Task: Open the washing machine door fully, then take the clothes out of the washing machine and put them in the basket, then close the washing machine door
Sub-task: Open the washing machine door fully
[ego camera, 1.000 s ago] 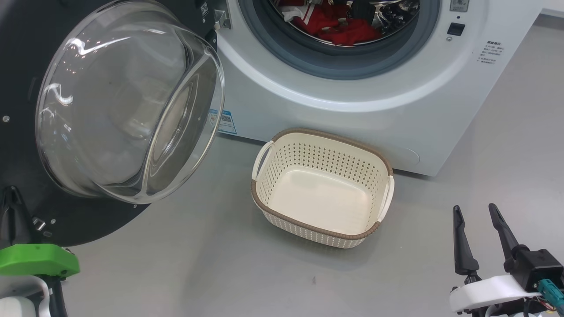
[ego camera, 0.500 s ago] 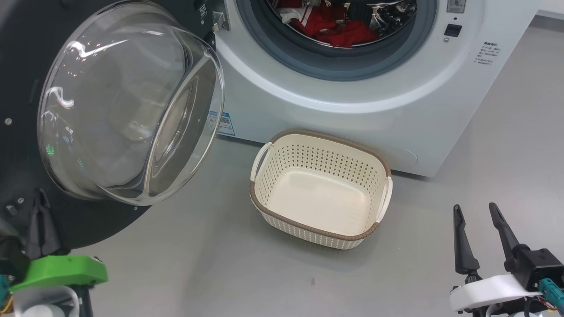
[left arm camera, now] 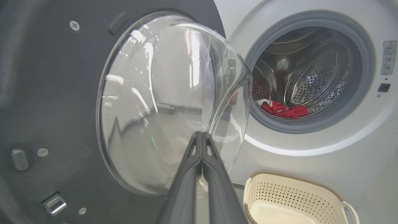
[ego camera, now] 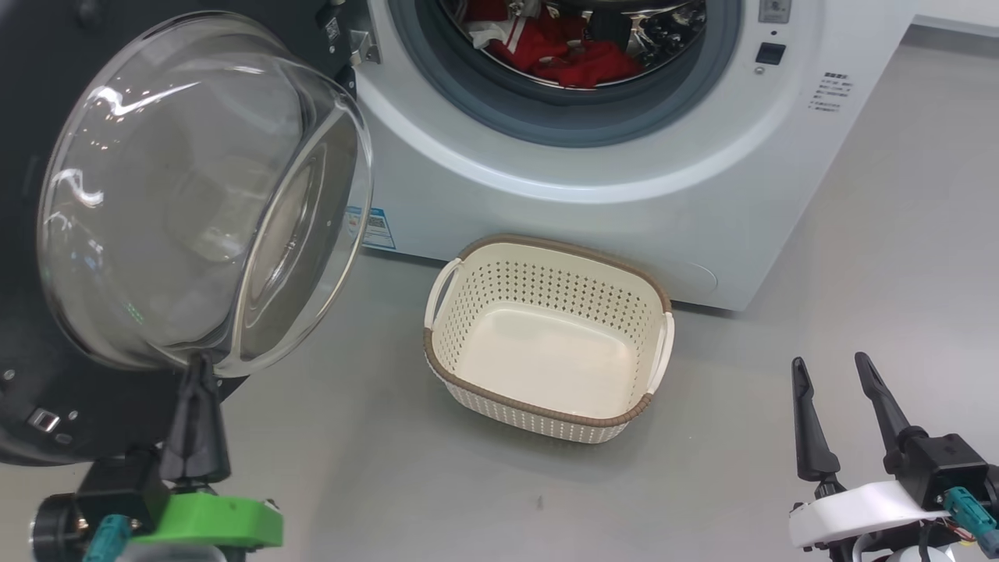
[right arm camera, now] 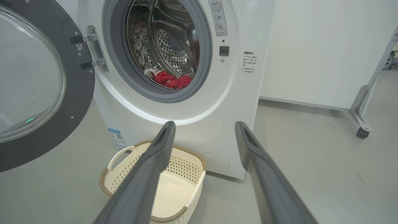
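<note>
since a second ago our left end effector (ego camera: 199,365) has swung in from the lower left edge of the head view to sit just under the glass bowl (ego camera: 195,195) of the washing machine door (ego camera: 70,414). the whole picture has slid a little as well, which is our head turning.

the door stands wide open, but its left side runs off the frame, and the top of the drum (right arm camera: 174,43) is cut off too. we see the clothes (ego camera: 566,58) only in part: a red heap with white trim, low in the drum behind the grey gasket (ego camera: 562,125), ahead and to the right of the left end effector.

whether that end effector's tip touches the glass we cannot tell. its two fingers are pressed together with nothing between them.

our right end effector (ego camera: 829,361) has its fingers spread wide and holds nothing. the basket (ego camera: 546,246) stands on the floor (ego camera: 375,468) ahead of it and to its left, just in front of the washing machine (ego camera: 624,211).
</note>
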Available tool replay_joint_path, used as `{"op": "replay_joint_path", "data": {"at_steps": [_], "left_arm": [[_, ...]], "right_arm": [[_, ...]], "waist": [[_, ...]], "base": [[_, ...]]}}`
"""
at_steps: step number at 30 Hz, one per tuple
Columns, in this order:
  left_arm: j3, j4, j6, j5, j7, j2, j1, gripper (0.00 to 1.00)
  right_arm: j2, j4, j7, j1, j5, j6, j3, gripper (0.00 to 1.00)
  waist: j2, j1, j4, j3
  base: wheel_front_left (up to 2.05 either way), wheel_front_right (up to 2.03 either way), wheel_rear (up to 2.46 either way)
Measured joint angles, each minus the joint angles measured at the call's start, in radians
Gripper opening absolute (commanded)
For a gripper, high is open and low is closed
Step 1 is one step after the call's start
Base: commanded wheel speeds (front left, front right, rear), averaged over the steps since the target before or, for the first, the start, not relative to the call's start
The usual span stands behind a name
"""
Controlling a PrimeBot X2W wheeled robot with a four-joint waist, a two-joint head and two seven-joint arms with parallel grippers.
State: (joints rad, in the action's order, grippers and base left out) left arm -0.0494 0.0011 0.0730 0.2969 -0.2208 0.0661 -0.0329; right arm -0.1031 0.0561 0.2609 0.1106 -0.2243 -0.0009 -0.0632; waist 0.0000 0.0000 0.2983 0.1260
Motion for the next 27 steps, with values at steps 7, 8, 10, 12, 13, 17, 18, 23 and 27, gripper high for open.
{"op": "replay_joint_path", "data": {"at_steps": [7, 8, 10, 12, 13, 17, 18, 23, 27], "left_arm": [[-0.072, -0.015, -0.018, -0.004, 0.009, -0.009, -0.020, 0.00], [-0.081, -0.015, -0.020, -0.004, 0.009, -0.009, -0.022, 0.00], [-0.103, -0.009, -0.025, -0.007, 0.017, -0.012, -0.032, 0.36], [-0.112, -0.003, -0.025, -0.007, 0.018, -0.012, -0.035, 0.70], [-0.116, 0.000, -0.025, -0.007, 0.019, -0.012, -0.035, 0.86], [-0.119, 0.014, -0.024, -0.019, 0.019, -0.012, -0.035, 1.00], [-0.119, 0.018, -0.024, -0.023, 0.019, -0.012, -0.035, 1.00], [-0.120, 0.040, -0.012, -0.036, 0.026, -0.012, -0.035, 1.00], [-0.113, 0.048, -0.003, -0.037, 0.026, -0.012, -0.037, 1.00]], "right_arm": [[0.005, 0.002, 0.000, -0.003, 0.007, 0.009, -0.010, 1.00], [0.007, 0.002, 0.000, -0.005, 0.007, 0.009, -0.011, 1.00], [0.009, 0.004, 0.000, -0.013, 0.007, 0.010, -0.019, 1.00], [0.010, 0.005, 0.000, -0.018, 0.007, 0.013, -0.023, 1.00], [0.010, 0.005, 0.000, -0.021, 0.007, 0.018, -0.026, 1.00], [0.011, 0.014, 0.000, -0.022, 0.017, 0.026, -0.041, 1.00], [0.012, 0.016, 0.000, -0.022, 0.018, 0.026, -0.042, 1.00], [0.013, 0.032, 0.000, -0.022, 0.019, 0.027, -0.044, 1.00], [0.018, 0.041, 0.000, -0.022, 0.019, 0.028, -0.043, 1.00]], "waist": [[0.0000, 0.0000, -0.038, -0.002], [0.0000, 0.0000, -0.044, -0.002], [0.0000, 0.0000, -0.065, -0.003], [0.0000, 0.0000, -0.080, -0.004], [0.0000, 0.0000, -0.088, -0.005], [0.0000, 0.0000, -0.123, -0.009], [0.0000, 0.0000, -0.132, -0.010], [0.0000, 0.0000, -0.175, -0.020], [0.0000, 0.0000, -0.206, -0.033]], "base": [[0.00, 0.00, 0.00], [0.00, 0.00, 0.00], [0.00, 0.00, 0.00], [0.00, 0.00, 0.00], [0.00, 0.00, 0.00], [0.00, 0.00, 0.00], [0.00, 0.00, 0.00], [0.00, 0.00, 0.00], [0.00, 0.00, 0.00]]}}
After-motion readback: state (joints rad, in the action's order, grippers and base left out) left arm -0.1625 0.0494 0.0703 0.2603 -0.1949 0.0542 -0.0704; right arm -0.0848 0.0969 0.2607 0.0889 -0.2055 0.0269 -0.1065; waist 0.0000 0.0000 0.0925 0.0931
